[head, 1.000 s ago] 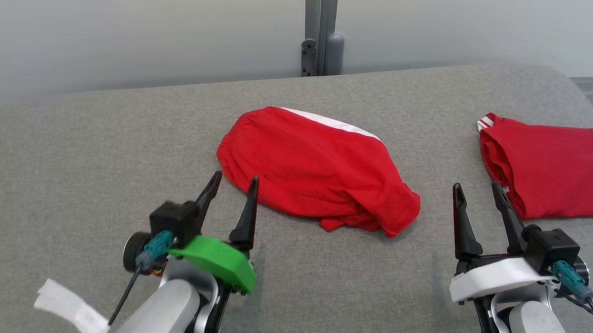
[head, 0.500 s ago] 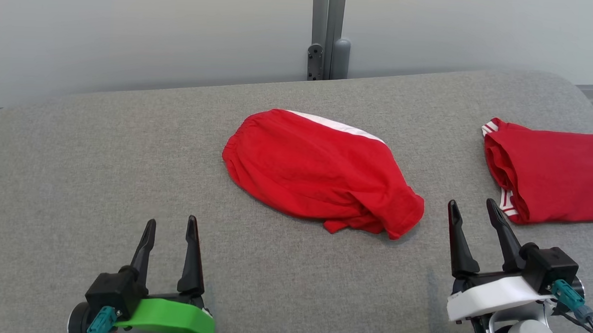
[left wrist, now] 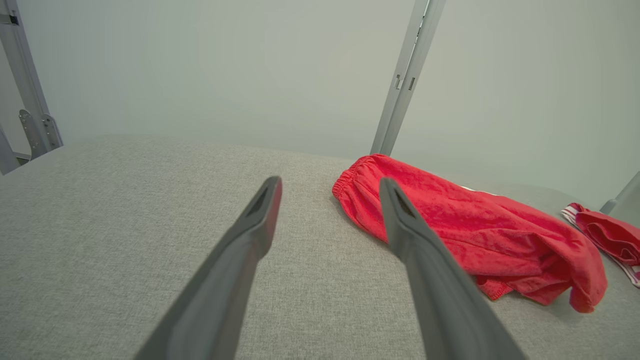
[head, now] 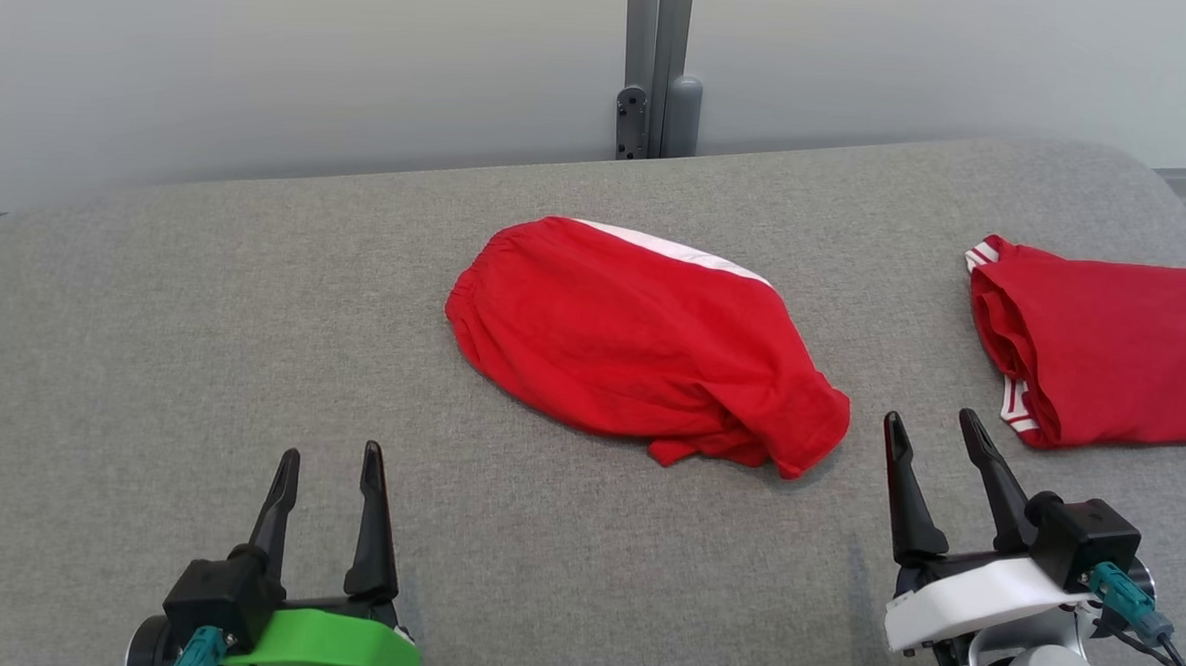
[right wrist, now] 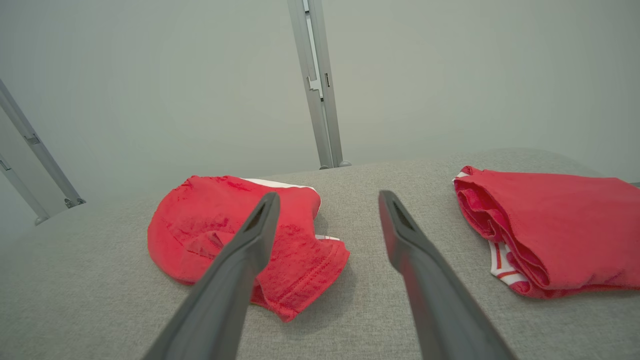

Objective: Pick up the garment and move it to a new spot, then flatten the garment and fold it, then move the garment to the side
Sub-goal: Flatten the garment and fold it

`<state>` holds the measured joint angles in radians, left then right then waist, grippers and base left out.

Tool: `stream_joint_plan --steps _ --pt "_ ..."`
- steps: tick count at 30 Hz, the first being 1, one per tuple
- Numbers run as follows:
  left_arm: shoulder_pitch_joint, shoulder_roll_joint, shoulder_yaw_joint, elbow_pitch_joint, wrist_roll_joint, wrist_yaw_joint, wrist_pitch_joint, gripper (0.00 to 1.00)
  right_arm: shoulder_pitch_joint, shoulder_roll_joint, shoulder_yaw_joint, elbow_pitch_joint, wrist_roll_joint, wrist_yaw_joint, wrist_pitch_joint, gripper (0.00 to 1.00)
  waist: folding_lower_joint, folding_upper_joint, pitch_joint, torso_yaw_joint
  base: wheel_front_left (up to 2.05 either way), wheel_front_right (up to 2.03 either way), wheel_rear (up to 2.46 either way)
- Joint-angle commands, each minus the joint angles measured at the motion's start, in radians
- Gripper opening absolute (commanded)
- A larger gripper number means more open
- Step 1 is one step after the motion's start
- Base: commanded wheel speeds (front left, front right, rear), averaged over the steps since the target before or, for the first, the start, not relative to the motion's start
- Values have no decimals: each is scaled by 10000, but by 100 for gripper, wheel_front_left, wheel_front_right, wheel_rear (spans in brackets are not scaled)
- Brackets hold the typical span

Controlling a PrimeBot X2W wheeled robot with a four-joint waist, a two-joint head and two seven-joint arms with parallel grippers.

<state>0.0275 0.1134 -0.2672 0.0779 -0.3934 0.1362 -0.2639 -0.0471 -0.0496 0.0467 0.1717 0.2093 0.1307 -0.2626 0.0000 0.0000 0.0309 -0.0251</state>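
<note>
The left gripper point(head: 333, 452) hangs empty at the near left of the head view, its two dark fingers spread wide with nothing between them. The right gripper point(head: 929, 416) is likewise spread and empty at the near right, its tips pointing at the gap between the two red pieces. Neither touches cloth.

The red shorts point(head: 642, 345) lie in the middle of the grey padded table point(head: 153, 334) in a loose oval heap. The gathered elastic waistband point(head: 464, 297) is toward the left, a white side stripe point(head: 677, 252) runs along the far edge, and a bunched leg hem point(head: 809, 428) sits at the near right end, closest to the right gripper. Well to the right lies a second red garment point(head: 1103, 350), folded flat.

The shorts look light, soft and limp. They would likely sag and drag rather than keep shape, and the cloth-covered top may cling to them. The waistband seems the firmest hold for the left fingers and the thick hem for the right; a pinch mid-panel would probably catch only one layer.
</note>
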Motion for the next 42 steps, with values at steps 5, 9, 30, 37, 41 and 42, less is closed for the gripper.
stream_joint_plan --steps 5,9,30,37,41,42 --pt "134 -161 196 178 124 -253 -4 100 -54 -19 2 77 45 0 -29 100 0 0 -24 21 0 0 0" --pt "114 -228 290 266 218 -375 -4 100 -61 -19 -14 103 51 0 -29 100 0 0 -29 46 0 0 0" --pt "-353 -490 439 461 610 -745 -4 100 -2797 -451 -502 1697 -347 0 2696 100 0 0 527 1015 0 0 0" --pt "-673 -556 298 566 607 -813 -4 100 -4596 -1193 1 4160 323 0 3965 100 0 0 985 1893 0 0 0" --pt "-796 -593 283 607 569 -855 -4 100 -5293 -1481 481 5268 815 0 4421 100 0 0 1212 2299 0 0 0" --pt "-821 -599 265 619 565 -871 -4 100 -5438 -1525 564 5527 911 0 4517 100 0 0 1258 2383 0 0 0"
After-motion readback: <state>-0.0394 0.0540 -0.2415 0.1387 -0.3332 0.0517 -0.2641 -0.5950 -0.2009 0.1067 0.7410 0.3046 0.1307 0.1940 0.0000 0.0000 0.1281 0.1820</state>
